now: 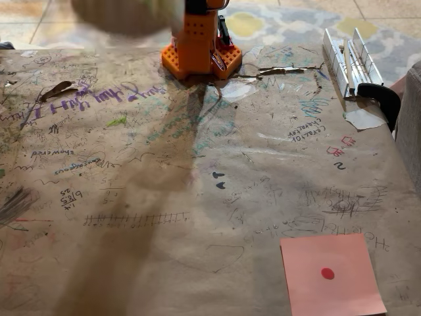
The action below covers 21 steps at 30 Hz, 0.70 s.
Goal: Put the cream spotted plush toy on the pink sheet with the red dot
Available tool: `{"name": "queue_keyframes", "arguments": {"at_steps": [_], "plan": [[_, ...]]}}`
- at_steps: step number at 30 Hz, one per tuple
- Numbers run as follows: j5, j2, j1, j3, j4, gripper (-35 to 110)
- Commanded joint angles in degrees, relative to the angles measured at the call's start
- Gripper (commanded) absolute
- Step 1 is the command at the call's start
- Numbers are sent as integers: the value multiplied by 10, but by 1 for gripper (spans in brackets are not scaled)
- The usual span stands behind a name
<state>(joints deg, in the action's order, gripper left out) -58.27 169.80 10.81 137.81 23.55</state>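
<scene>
The pink sheet with the red dot (332, 275) lies flat at the table's near right corner in the fixed view, with nothing on it. At the top edge, left of the arm, a blurred, rounded cream shape (128, 14) with a hint of green hangs in the picture; it looks like the cream spotted plush toy in motion, and I cannot tell what holds it. The arm's orange base (200, 52) stands at the far middle of the table, its upper part cut off by the top edge. A long shadow runs from the base toward the near left.
Scribbled brown paper (197, 197) covers the table. Metal rails (348, 59) and a black clamp (385, 99) sit at the far right. A grey object (411, 125) borders the right edge. A blurred dark streak (13, 204) marks the left edge.
</scene>
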Motion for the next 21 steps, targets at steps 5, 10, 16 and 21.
{"name": "queue_keyframes", "arguments": {"at_steps": [5, 10, 16, 21], "plan": [[-98, 202, -76, -124, -169, 0], [-118, 234, -118, -172, -197, 0], [-116, 235, -120, -221, -206, 0], [-102, 236, -125, -270, -206, 0]]}}
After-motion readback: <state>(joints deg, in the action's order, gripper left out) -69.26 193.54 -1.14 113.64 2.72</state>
